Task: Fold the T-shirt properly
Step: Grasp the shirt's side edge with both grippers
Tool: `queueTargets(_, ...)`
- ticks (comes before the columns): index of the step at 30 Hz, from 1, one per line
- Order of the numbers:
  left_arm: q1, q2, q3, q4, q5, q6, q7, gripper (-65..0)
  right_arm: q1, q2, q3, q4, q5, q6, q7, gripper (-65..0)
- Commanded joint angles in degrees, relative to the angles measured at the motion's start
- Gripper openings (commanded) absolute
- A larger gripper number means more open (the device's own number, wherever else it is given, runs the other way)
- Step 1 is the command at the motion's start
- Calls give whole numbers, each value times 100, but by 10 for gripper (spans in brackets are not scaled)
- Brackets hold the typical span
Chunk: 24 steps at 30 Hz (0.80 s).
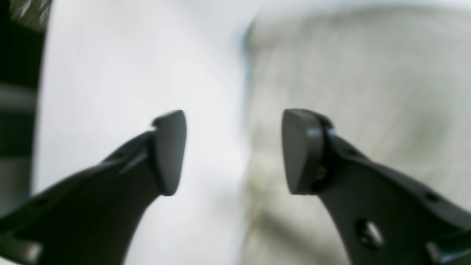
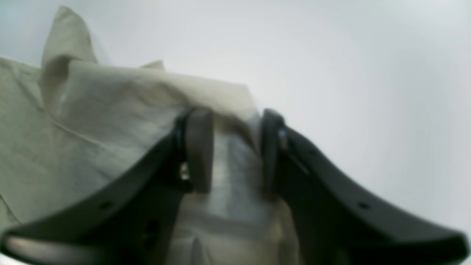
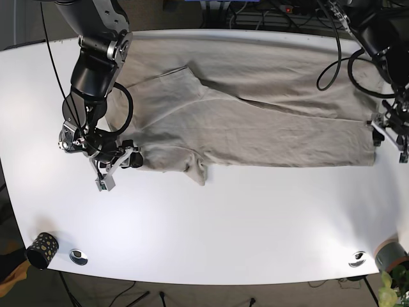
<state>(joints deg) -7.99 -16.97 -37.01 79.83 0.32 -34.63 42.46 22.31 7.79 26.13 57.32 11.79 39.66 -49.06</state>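
Beige T-shirt (image 3: 255,121) lies creased, half-folded lengthwise across white table (image 3: 223,224).

T-shirt (image 3: 255,109): beige woven cloth, matt, creased; weave blurred in both wrist views. Worktop (image 3: 223,224): white, smooth, faint sheen with soft glare patches at lower centre of base view. Left tool (image 1: 233,151) and right tool (image 2: 235,151): dark matt plastic, pads (image 1: 171,151) smooth. Cables (image 3: 332,57) upper right: black, glossy.

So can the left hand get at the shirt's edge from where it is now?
Probably yes. The left hand is open right at the T-shirt edge, white table on one side, nothing between them.
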Motion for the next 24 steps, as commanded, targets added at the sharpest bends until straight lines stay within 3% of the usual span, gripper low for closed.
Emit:
queueTargets(1, -296, -206, 40, -234, 52, 399, -57, -201, 165, 60, -6, 92, 74, 34, 110, -593)
queueTargets(5, -955, -268, 84, -1139, 52, 769, -57, -185, 165, 60, -6, 92, 74, 34, 110, -631)
queueTargets(11, -1790, -523, 110, -2766, 52, 795, -162, -185, 156, 60, -6, 92, 74, 34, 110, -633)
queueTargets(18, -2107, -734, 603, -3794, -10, 769, -602, -185, 104, 69, -6, 101, 74, 34, 110, -633)
queueTargets(21, -2238, -734, 708, -4023, -10, 672, -602, -185, 68, 69, -6, 127, 74, 34, 110, -633)
queueTargets(24, -2274, -734, 726, -4146, -10, 268, -602, -186, 60, 60, -6, 136, 74, 34, 110, -634)
